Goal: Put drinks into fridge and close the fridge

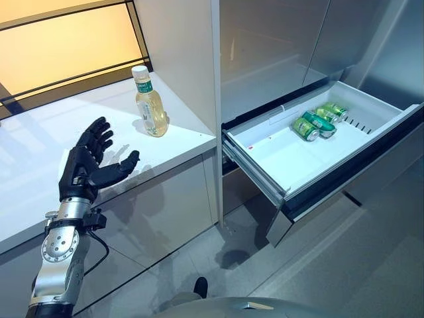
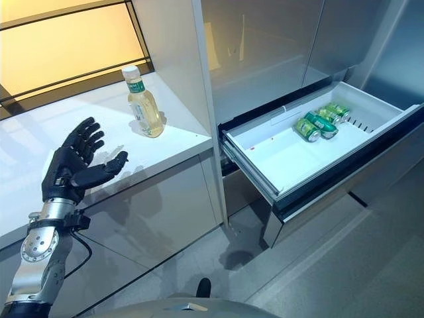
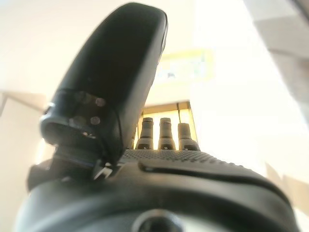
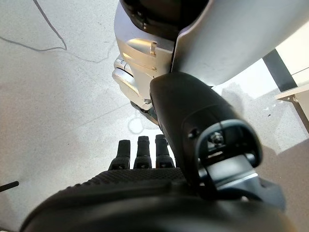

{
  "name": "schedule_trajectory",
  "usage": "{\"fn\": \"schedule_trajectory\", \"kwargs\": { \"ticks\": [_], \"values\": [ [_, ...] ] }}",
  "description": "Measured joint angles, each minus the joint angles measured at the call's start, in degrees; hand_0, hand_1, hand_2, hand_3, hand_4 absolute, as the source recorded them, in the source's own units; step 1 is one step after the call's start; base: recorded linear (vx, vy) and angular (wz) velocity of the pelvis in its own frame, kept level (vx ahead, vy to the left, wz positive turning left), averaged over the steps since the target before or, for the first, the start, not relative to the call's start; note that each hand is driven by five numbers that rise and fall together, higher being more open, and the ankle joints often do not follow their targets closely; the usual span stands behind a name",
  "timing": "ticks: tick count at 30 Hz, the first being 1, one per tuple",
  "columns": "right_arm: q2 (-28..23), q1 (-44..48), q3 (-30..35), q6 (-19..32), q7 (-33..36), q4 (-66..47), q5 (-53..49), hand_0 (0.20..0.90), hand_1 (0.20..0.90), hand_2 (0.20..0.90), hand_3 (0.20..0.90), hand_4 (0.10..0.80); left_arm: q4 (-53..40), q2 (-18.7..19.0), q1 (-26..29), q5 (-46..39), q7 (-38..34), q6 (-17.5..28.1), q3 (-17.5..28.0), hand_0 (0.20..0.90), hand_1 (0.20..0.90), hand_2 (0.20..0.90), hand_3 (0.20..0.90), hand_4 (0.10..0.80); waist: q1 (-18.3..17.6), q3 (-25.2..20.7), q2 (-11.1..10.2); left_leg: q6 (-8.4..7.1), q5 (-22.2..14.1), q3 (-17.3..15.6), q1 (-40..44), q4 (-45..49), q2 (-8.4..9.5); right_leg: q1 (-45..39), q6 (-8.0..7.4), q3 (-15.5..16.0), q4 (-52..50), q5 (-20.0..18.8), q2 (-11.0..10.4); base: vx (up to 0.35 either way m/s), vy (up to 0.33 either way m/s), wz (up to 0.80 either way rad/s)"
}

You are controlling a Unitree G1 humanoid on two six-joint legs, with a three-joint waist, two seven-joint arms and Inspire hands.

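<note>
Bottle [image 1: 149,103] of pale yellow drink, clear-walled with a white cap and a green-and-white label, stands upright on the white table [image 1: 40,159], near its right end and close to the tall grey panel beside the fridge. Four green cans [image 1: 318,122] lie on their sides at the far end of the pulled-out white fridge drawer [image 1: 291,162]; the rest of the drawer floor is bare.

Left hand [image 1: 86,165] hovers over the table near its front edge, fingers straight and spread, thumb out to the side, gripping nothing, well apart from the bottle with bare table between.

Only the right wrist view shows the right hand [image 4: 145,193]: fingers straight, empty, above the grey floor [image 4: 53,96]. The left wrist view shows straight fingers [image 3: 165,135] and the raised thumb against a bright blur.
</note>
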State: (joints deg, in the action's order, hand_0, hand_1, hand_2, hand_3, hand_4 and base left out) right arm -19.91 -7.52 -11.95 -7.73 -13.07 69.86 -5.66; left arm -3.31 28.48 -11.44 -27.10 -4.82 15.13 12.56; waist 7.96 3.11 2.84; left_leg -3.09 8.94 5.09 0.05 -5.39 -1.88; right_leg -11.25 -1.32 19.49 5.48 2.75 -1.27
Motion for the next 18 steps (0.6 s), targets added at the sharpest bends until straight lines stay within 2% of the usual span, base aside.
{"fn": "schedule_trajectory", "kwargs": {
  "ticks": [3, 9, 15, 18],
  "values": [
    [0.23, 0.14, -0.01, -0.77, 0.01, -0.06, -0.01, 0.9, 0.9, 0.9, 0.9, 0.8, 0.0, -0.95, 0.05, 0.0, -2.28, 0.01, 1.12, 0.9, 0.9, 0.9, 0.9, 0.8, 0.01, -0.06, -0.29, -0.01, 0.08, 0.03, 0.0, 0.01, 0.02, 0.0, -0.01, 0.02, 0.0, 0.01, -0.01, 0.0, 0.0, 0.0],
    [0.55, 0.18, -0.01, -0.95, 0.0, -0.1, -0.01, 0.9, 0.9, 0.9, 0.9, 0.8, -0.02, -0.99, 0.57, 0.01, -2.21, 0.01, 1.06, 0.9, 0.9, 0.9, 0.9, 0.8, -0.26, -0.31, -0.81, 0.01, 0.07, 0.01, 0.01, 0.0, 0.01, 0.03, -0.03, 0.01, 0.02, 0.02, -0.05, 0.005, -0.001, 0.0],
    [0.6, 0.41, -0.01, -0.9, 0.0, -0.16, 0.0, 0.9, 0.9, 0.9, 0.9, 0.8, -0.4, -0.86, 3.95, -0.01, -2.19, -0.04, 0.93, 0.9, 0.9, 0.9, 0.9, 0.8, -1.19, -0.33, -0.94, 0.02, 0.07, -0.17, 0.04, 0.0, 0.02, 0.14, -0.03, -0.21, 0.02, 0.02, -0.14, 0.011, 0.003, -0.01],
    [0.6, 0.64, -0.03, -0.87, 0.0, -0.2, 0.03, 0.9, 0.9, 0.9, 0.9, 0.8, -0.41, -0.66, 5.61, 0.01, -2.21, -1.6, 0.71, 0.9, 0.9, 0.9, 0.9, 0.8, -1.85, -0.31, -0.97, -0.06, 0.11, -0.37, 0.07, 0.01, 0.0, 0.24, -0.02, -0.43, -0.01, 0.01, -0.16, 0.032, 0.004, -0.04]
  ]
}}
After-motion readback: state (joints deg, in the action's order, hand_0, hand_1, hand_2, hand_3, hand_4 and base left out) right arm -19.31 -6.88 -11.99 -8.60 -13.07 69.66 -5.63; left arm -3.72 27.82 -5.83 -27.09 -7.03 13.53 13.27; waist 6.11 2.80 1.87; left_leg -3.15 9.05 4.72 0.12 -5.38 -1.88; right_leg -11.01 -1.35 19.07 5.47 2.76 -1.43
